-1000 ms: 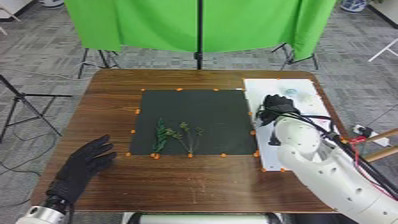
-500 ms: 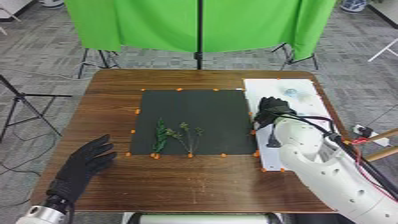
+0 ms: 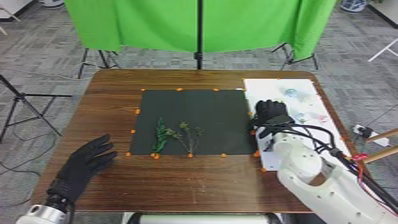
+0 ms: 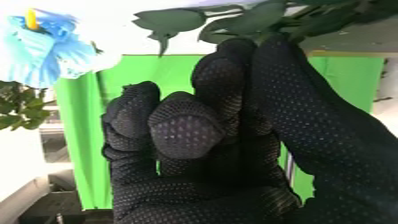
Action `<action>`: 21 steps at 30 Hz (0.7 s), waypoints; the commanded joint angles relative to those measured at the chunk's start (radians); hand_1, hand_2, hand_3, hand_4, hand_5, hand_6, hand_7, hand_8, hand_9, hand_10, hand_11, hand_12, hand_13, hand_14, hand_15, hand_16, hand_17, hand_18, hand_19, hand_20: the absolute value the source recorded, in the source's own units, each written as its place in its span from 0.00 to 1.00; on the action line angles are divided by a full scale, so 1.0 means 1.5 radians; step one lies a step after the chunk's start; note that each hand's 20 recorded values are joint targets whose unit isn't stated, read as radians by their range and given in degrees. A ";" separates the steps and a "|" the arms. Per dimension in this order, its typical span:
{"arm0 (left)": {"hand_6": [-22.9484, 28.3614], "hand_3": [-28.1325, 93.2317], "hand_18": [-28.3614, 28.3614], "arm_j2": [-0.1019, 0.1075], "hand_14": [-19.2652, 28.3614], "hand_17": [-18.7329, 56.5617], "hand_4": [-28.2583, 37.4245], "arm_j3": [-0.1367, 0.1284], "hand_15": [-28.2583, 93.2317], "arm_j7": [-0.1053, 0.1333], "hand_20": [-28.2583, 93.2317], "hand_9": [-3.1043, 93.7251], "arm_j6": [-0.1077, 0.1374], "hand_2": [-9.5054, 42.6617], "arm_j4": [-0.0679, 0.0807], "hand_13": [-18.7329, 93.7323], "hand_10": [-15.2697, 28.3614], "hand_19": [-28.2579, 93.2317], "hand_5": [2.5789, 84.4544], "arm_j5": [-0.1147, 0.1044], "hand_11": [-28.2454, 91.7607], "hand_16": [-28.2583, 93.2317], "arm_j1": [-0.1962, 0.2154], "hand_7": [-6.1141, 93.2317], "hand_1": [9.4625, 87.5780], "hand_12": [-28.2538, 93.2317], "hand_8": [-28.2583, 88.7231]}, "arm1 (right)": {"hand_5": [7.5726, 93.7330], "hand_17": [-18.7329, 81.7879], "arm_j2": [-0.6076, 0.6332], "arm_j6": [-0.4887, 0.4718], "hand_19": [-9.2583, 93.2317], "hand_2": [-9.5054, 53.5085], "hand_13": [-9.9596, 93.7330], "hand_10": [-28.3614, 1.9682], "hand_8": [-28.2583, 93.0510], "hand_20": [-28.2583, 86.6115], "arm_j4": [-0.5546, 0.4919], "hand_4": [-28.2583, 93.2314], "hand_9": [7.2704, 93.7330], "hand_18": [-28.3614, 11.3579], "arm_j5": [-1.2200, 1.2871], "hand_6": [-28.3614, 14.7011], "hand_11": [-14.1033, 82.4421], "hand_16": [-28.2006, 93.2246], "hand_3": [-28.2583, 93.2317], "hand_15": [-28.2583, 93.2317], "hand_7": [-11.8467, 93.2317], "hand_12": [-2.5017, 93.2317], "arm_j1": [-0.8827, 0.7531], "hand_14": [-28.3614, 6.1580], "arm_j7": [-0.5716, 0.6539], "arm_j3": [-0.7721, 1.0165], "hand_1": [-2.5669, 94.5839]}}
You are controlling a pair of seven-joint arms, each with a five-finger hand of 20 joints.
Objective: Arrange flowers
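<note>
Two cuttings flat on the square black mat (image 3: 195, 102) on the brown wooden worktop (image 3: 178, 190): a leafy green stem (image 3: 160, 137) and, beside it, a branched green sprig (image 3: 188, 137). To their right, a pale blue artificial flower (image 3: 290, 92) on the long white panel (image 3: 266, 86). Right hand (image 3: 271, 111) at the panel's mat-side edge, fingers together and loosely bent, dark green leaves (image 4: 169, 20) near the fingertips, contact impossible to tell. Left hand (image 3: 87, 159) left of the mat, fingers slightly spread.

Room to pass over the dark mat's (image 3: 182, 103) far half; leafy stem (image 3: 160, 137) and sprigs (image 3: 184, 126) obstruct near half, right hand (image 3: 271, 111) blocks the white board's (image 3: 266, 87) mat-side edge.
</note>
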 commanded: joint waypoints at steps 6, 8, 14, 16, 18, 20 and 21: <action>0.52 0.81 0.89 -0.005 0.73 0.13 0.00 0.005 0.54 -0.017 0.23 0.31 -0.002 0.19 0.010 0.36 0.62 0.67 0.33 0.003 0.41 0.20 0.005 0.26 0.20 0.35 0.15 | 0.56 0.53 0.007 -0.120 0.94 0.09 0.81 0.55 0.08 0.62 -0.081 0.00 0.75 0.19 0.030 0.59 0.68 0.49 0.88 0.82 0.57 0.36 -0.024 0.67 0.085 0.040 0.20; 0.52 0.81 0.89 -0.004 0.73 0.13 0.00 0.005 0.54 -0.018 0.23 0.31 -0.003 0.19 0.010 0.36 0.62 0.67 0.33 0.003 0.41 0.20 0.005 0.26 0.20 0.35 0.15 | 0.53 0.53 0.003 -0.159 0.94 0.14 0.82 0.54 0.07 0.62 -0.090 0.00 0.77 0.17 0.038 0.58 0.65 0.49 0.86 0.82 0.54 0.34 -0.025 0.66 0.094 0.047 0.16; 0.52 0.81 0.89 -0.004 0.73 0.13 0.00 0.003 0.54 -0.020 0.23 0.31 -0.004 0.19 0.009 0.36 0.62 0.67 0.33 0.003 0.41 0.20 0.006 0.26 0.19 0.35 0.15 | 0.49 0.53 -0.009 -0.197 0.95 0.17 0.81 0.50 0.11 0.61 -0.088 0.00 0.79 0.15 0.044 0.55 0.57 0.49 0.81 0.82 0.44 0.32 -0.018 0.62 0.109 0.033 0.07; 0.52 0.81 0.89 -0.003 0.73 0.13 0.00 0.004 0.54 -0.021 0.23 0.31 -0.005 0.19 0.009 0.36 0.62 0.67 0.33 0.003 0.41 0.20 0.006 0.26 0.19 0.35 0.15 | 0.48 0.53 -0.016 -0.228 0.95 0.16 0.81 0.50 0.11 0.61 -0.078 0.00 0.80 0.15 0.041 0.55 0.56 0.49 0.82 0.82 0.43 0.32 -0.005 0.62 0.126 0.019 0.07; 0.52 0.81 0.89 -0.003 0.73 0.13 0.00 0.004 0.54 -0.020 0.23 0.31 -0.005 0.19 0.010 0.36 0.62 0.67 0.33 0.003 0.41 0.20 0.005 0.26 0.19 0.35 0.15 | 0.47 0.53 -0.019 -0.222 0.95 0.13 0.81 0.50 0.11 0.61 -0.064 0.00 0.78 0.15 0.035 0.55 0.56 0.49 0.83 0.82 0.43 0.32 0.006 0.62 0.133 0.000 0.08; 0.52 0.81 0.89 -0.002 0.73 0.13 0.00 0.005 0.54 -0.022 0.23 0.31 -0.004 0.19 0.010 0.36 0.62 0.67 0.33 0.003 0.41 0.20 0.004 0.26 0.19 0.35 0.15 | 0.46 0.53 -0.024 -0.231 0.95 0.10 0.81 0.51 0.12 0.61 -0.048 0.00 0.78 0.14 0.016 0.55 0.56 0.49 0.83 0.82 0.43 0.32 0.017 0.62 0.143 -0.021 0.11; 0.52 0.81 0.89 -0.003 0.73 0.13 0.00 0.005 0.54 -0.023 0.23 0.31 -0.005 0.19 0.011 0.36 0.62 0.67 0.33 0.003 0.41 0.20 0.003 0.26 0.19 0.35 0.15 | 0.46 0.53 -0.022 -0.219 0.95 0.07 0.81 0.51 0.12 0.61 -0.040 0.00 0.78 0.15 0.009 0.55 0.56 0.49 0.84 0.82 0.43 0.32 0.023 0.63 0.143 -0.036 0.13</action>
